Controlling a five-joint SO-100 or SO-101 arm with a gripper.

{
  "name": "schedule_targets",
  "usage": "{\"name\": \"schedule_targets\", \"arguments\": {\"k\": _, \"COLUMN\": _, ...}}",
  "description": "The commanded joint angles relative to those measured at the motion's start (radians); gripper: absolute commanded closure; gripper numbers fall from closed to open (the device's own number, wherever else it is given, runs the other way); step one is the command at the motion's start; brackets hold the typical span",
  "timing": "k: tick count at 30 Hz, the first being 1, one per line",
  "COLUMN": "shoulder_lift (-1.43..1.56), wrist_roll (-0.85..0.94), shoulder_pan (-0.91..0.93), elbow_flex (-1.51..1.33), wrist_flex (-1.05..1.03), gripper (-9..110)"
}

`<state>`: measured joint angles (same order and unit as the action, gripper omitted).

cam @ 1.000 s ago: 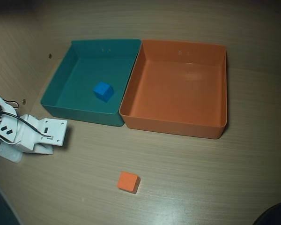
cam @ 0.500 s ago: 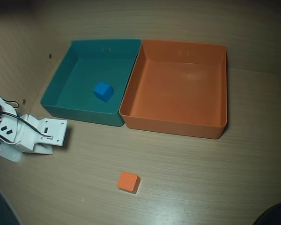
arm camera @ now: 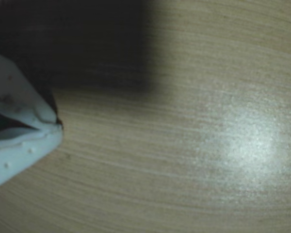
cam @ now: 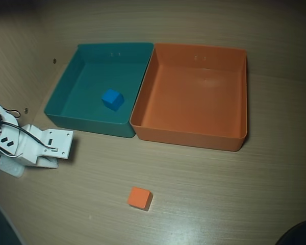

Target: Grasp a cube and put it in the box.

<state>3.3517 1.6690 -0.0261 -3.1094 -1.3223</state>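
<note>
Underneath everything, a pale wood-grain table (cam: 204,194), bare and glossy ahead of the fingers in the wrist view, with a dark shadow band above them there.

Next in size, the box (cam: 194,133), an orange tray with raised walls, nothing inside; well apart from the fingers, up and far to their right in the overhead view. Touching its left wall, a teal tray (cam: 86,121) of like size, closer to the fingers, its near left corner just up and right of the arm's white housing.

Then the arm (cam: 28,145) itself, white with black cables, low at the left edge of the overhead view, folded near the table surface.

At its end, the gripper (arm camera: 56,124), seen in the wrist view as two pale fingers (arm camera: 19,155) coming in from the left edge, tips meeting at a point with only a thin dark seam behind them: pressed together, pinching nothing.

Smaller still, the cube (cam: 139,197), orange, flat on the table, well apart from the fingers, down and to their right in the overhead view, and below the two trays, outside both.

Last, a small blue cube (cam: 112,99) on the teal tray's floor, up and right of the fingers.
</note>
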Motion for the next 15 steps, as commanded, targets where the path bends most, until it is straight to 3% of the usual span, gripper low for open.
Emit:
{"name": "schedule_targets", "arguments": {"k": 1, "shoulder_lift": -0.011, "wrist_roll": 0.009, "shoulder_pan": 0.006, "elbow_flex": -0.038, "wrist_flex": -0.011, "gripper": 107}}
{"name": "schedule_targets", "arguments": {"k": 15, "shoulder_lift": -0.020, "wrist_roll": 0.011, "shoulder_pan": 0.008, "elbow_flex": 0.313, "wrist_flex": -0.009, "gripper": 107}}
